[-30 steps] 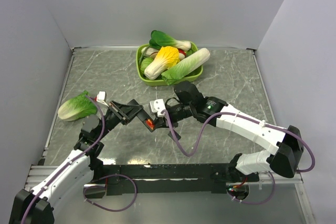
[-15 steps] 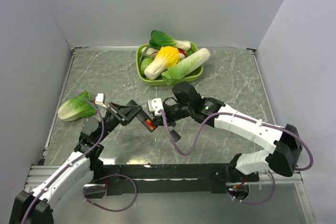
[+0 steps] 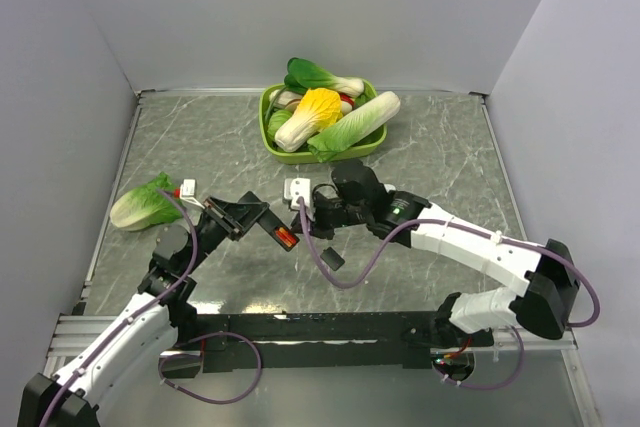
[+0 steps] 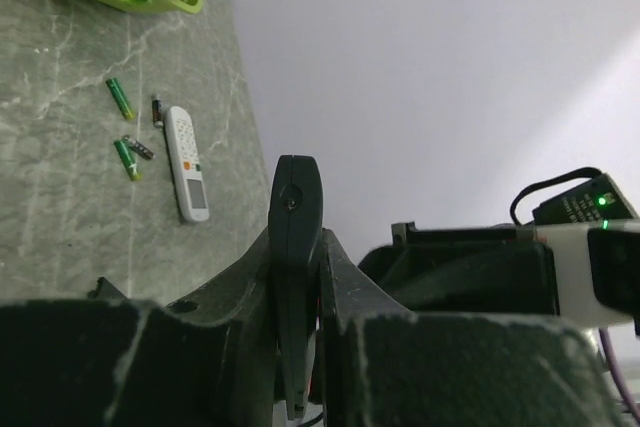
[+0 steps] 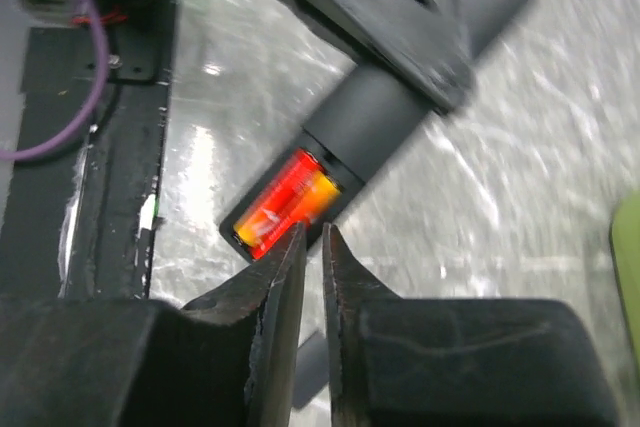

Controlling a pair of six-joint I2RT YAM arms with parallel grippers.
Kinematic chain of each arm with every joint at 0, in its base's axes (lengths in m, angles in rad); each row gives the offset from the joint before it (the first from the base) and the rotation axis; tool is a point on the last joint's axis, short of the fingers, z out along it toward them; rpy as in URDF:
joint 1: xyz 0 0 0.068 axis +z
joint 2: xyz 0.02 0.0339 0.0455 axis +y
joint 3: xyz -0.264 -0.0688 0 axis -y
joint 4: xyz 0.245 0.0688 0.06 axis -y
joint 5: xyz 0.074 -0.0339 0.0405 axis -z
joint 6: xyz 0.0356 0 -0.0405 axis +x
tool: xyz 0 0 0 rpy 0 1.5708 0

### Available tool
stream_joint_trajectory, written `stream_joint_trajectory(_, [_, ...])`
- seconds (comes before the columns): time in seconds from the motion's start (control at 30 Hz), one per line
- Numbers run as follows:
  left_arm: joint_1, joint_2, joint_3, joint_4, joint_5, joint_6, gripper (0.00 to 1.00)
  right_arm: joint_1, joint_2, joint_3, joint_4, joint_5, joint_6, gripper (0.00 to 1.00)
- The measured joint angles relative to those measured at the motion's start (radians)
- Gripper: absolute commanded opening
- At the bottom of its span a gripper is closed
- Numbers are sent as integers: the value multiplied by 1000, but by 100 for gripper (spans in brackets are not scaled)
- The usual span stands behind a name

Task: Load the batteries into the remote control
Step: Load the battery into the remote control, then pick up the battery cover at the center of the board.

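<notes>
Clearly the remote control (image 5: pixel 385 117) is showing as a slim, matte black bar, its battery bay lying open at one end with two glossy orange-red batteries (image 5: pixel 283 203) sitting inside. It is hovering above the grey marbled table (image 3: pixel 440 157), near the middle. The left gripper (image 4: pixel 300 307) is clamping it edge-on, with its jaws pressing on the two flat faces. The right gripper (image 5: pixel 312 242) is pointing at the open end, its jaws drawn together with only a sliver of gap, and its tips are sitting just beside the seated batteries; nothing is showing between them. Four loose batteries (image 4: pixel 127 159) are lying on the table in the left wrist view, two of them green-wrapped and two darker, all thin little cylinders. They are lying just beside one white remote (image 4: pixel 187 162) with coloured buttons. A small black square piece (image 3: pixel 332 258) is lying flat near the right gripper. One green bowl (image 3: pixel 266 105) is sitting at the far edge, holding several plastic-looking leafy vegetables, and one loose cabbage is lying at the left.
</notes>
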State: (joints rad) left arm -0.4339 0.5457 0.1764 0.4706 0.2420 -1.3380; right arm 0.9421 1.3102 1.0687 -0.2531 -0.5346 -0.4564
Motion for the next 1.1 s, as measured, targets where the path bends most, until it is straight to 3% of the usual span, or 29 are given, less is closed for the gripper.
stream_joint_trajectory(0.23, [-9,-6,47,-90,-32,172,1,-72,-137,-77,25,169,216,67])
stream_joint_trajectory(0.27, [-9,-6,52,-105,-36,195,1,-88,-157,-83,31,198,254,82])
stream_joint_trajectory(0.33, [-9,-6,60,-138,-46,230,1,-110,-185,-98,32,237,324,99])
stream_joint_trajectory(0.6, [-9,-45,104,-311,-121,342,1,-201,-172,-156,-56,266,512,100])
stream_joint_trajectory(0.87, [-9,-97,121,-448,-196,374,1,-213,-36,-131,-216,333,608,99])
stream_joint_trajectory(1.1, [-9,-124,119,-537,-258,352,1,-155,89,-59,-371,371,621,79])
